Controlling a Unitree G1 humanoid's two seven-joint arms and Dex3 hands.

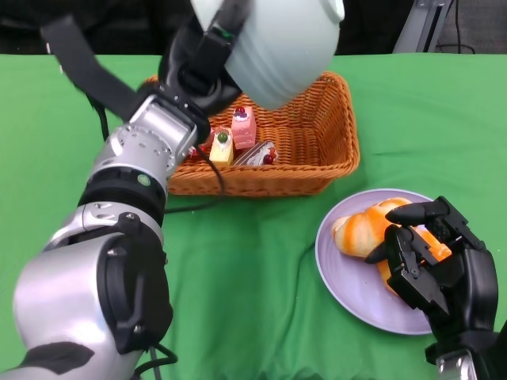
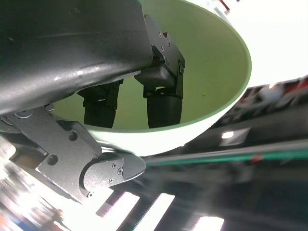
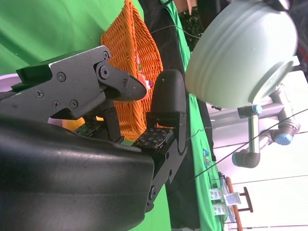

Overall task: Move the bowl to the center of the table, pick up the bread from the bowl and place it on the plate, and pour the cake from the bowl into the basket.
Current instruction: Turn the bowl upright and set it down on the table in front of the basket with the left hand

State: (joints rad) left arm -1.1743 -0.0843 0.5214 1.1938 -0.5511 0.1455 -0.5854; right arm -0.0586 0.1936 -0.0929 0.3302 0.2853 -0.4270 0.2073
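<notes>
Your left hand (image 1: 202,67) grips the single pale-green bowl (image 1: 273,43) by its rim, fingers (image 2: 161,98) inside and thumb outside, holding it tipped above the one wicker basket (image 1: 317,154). Inside the basket, below the bowl, you see three small cakes (image 1: 234,142). Your right hand (image 1: 436,257) hovers with loosely curled, parted fingers, holding nothing, over the bread (image 1: 368,229) on the one lilac plate (image 1: 348,277), just beside the basket's near rim. Green table (image 1: 253,301) lies open nearer than the basket.
</notes>
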